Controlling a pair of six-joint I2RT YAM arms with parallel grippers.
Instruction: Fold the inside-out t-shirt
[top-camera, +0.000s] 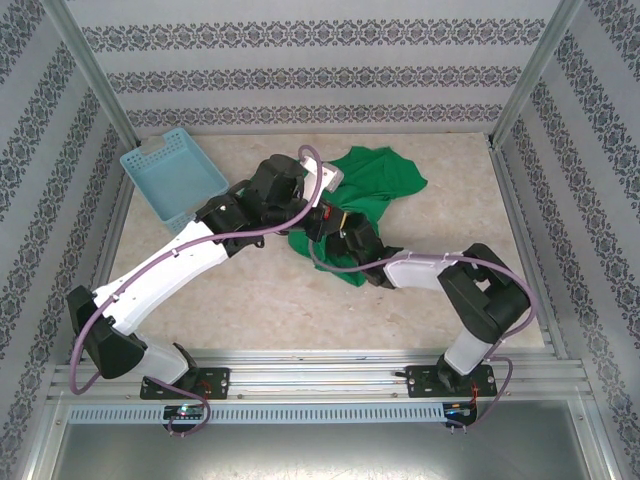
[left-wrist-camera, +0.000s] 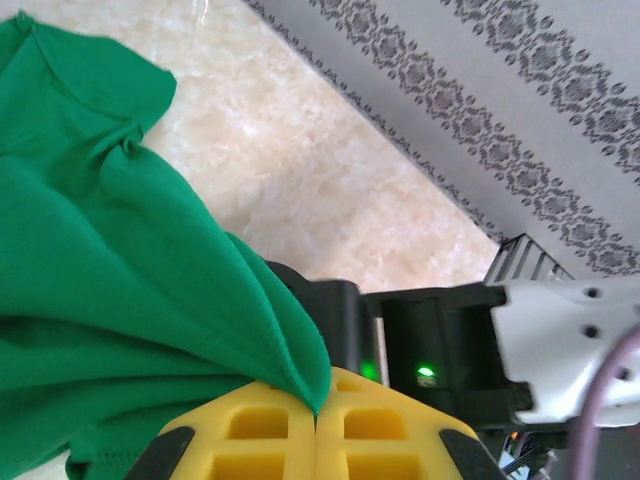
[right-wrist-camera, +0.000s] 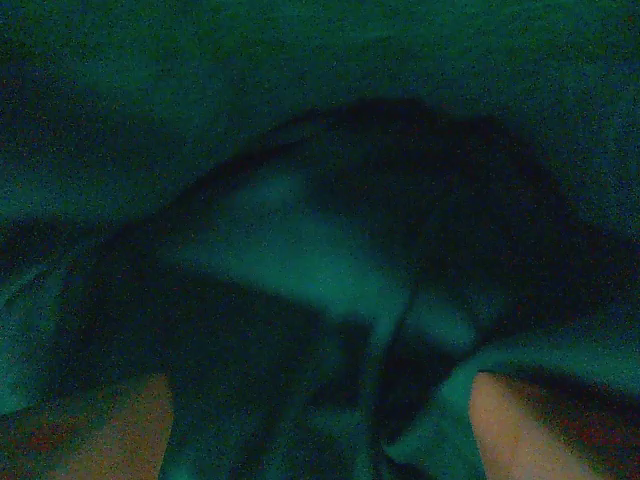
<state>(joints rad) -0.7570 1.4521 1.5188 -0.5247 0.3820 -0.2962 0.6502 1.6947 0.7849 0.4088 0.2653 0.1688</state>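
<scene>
The inside-out t-shirt (top-camera: 375, 185) lies bunched just right of centre in the top view. It is soft, light and limp, so it will sag wherever I lift it; a hem or seam is the place to take it. My left gripper (left-wrist-camera: 316, 420) is pinched tight on a fold. My right gripper (right-wrist-camera: 325, 440), buried in dim cloth, stands wide, probably gripping nothing. The heap's long axis runs lower left to upper right, broadest at upper right.

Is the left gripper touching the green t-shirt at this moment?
Touching. In the left wrist view the left gripper is shut, and a fold of the green t-shirt is pinched between its yellow fingers.
</scene>
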